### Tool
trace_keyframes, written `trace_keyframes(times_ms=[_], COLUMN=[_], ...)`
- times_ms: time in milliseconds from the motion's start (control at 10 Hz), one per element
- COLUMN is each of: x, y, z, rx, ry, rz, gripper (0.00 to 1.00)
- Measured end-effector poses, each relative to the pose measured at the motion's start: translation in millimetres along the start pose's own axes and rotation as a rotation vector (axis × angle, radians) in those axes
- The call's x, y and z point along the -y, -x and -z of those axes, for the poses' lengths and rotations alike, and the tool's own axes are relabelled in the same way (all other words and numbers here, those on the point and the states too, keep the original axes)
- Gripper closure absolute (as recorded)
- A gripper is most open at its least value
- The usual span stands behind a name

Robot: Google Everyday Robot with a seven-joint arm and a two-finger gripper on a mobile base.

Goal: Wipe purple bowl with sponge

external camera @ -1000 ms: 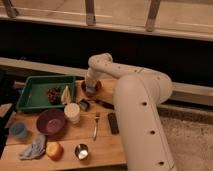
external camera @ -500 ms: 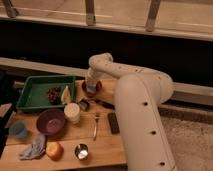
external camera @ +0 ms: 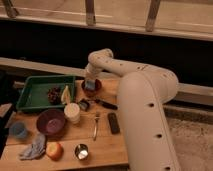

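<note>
I see the gripper (external camera: 90, 82) low over the small orange-red bowl (external camera: 99, 88) at the back of the wooden table (external camera: 107, 147), its fingers pinching the sponge (external camera: 90, 86), a soft, pale blue-grey block. The purple bowl (external camera: 51, 122), round and shallow, sits well apart towards the front left; a cream cup (external camera: 72, 112) stands between the two bowls, just beside the purple one; a green tray (external camera: 35, 86) lies behind it.

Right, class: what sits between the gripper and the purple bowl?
The cream cup, as the camera view shows. The gripper is down at the sponge by the red bowl; the purple bowl sits beside the cup.
</note>
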Motion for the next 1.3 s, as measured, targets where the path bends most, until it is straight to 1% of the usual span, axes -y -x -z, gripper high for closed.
trace_keyframes(times_ms=[200,300,400,500,700,900,1000,1200,1300], x=[-7,-13,-21,-34,-59,-89,-107,-127,-145], y=[7,12,12,11,-1,-28,-46,-72,-95], z=[18,32,41,51,67,75,76,77,78], rx=[0.029,0.043,0.046,0.047,0.031,-0.011,-0.042,-0.097,-0.156], ry=[0.016,0.026,0.035,0.054,0.11,0.154,0.174,0.205,0.248], rz=[0.017,0.039,0.065,0.103,0.175,0.26,0.304,0.359,0.414], gripper=[1.0,1.0,1.0,1.0,1.0,1.0,1.0,1.0,1.0])
